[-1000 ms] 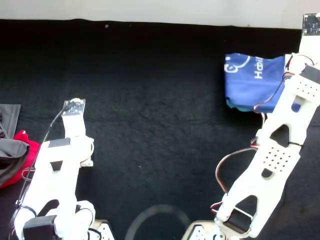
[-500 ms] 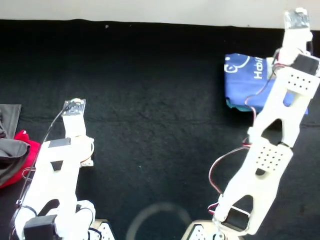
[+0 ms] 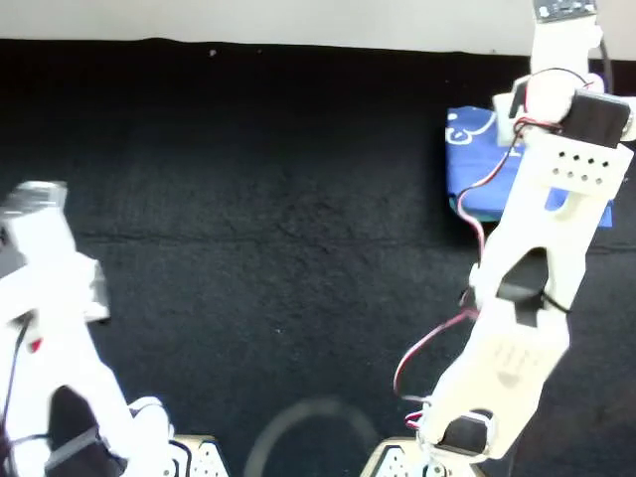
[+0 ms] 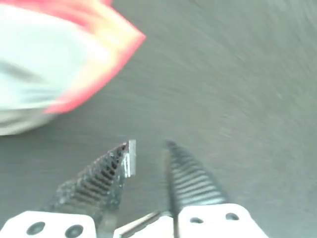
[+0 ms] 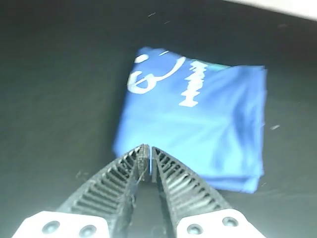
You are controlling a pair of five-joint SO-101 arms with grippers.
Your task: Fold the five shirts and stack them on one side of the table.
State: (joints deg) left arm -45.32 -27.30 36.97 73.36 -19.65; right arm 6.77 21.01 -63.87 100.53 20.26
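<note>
A folded blue shirt (image 3: 475, 159) with white print lies at the back right of the table, and a teal edge shows beneath it. My right arm (image 3: 552, 199) stands raised over it. In the right wrist view my right gripper (image 5: 146, 148) is shut on nothing, hovering above the near edge of the blue shirt (image 5: 198, 124). My left arm (image 3: 50, 268) is at the table's left side. My left gripper (image 4: 147, 145) is open a little above the black cloth, close to a red shirt (image 4: 106, 44) with a grey shirt (image 4: 29, 64) lying on it.
A black cloth (image 3: 278, 179) covers the whole table. A white strip (image 3: 298, 20) runs along the far edge. Both arm bases (image 3: 397, 462) sit at the front edge.
My left arm has swung left, over the red and grey shirts. My right arm has risen and swung left above the blue shirt.
</note>
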